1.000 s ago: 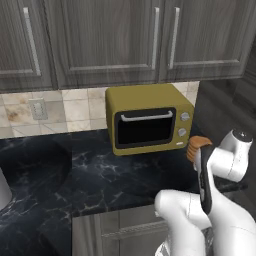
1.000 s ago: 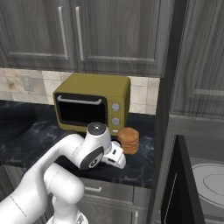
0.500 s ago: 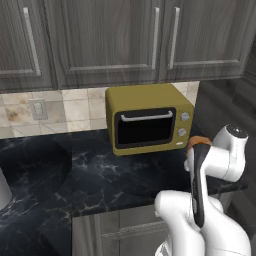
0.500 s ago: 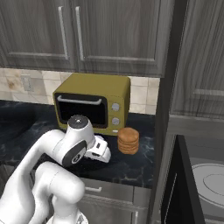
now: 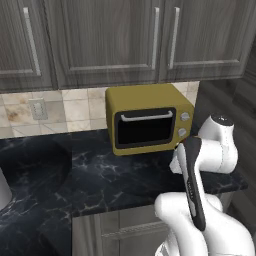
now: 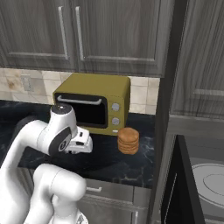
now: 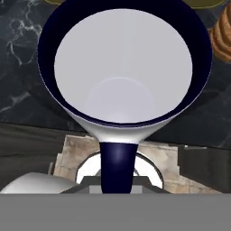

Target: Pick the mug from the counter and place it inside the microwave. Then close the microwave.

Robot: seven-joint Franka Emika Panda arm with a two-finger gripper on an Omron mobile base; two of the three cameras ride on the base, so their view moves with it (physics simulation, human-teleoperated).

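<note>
Two base views show our arm over the black tabletop (image 5: 100, 175). From the left, it rises before the yellow toaster oven (image 5: 147, 124). From the right, our hand (image 6: 82, 143) hovers before the oven's door. In the hand view, we grip the mug (image 7: 122, 67) by its dark handle, fingers clamped, above the tabletop.

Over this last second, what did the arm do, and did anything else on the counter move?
The arm swung away from the stack of biscuits, toward its left across the front of the yellow toaster oven, carrying the mug with it; the gripper stayed shut on the mug's dark handle. The biscuits, the toaster oven and the counter stayed as they were, and the microwave door is still open.
</note>
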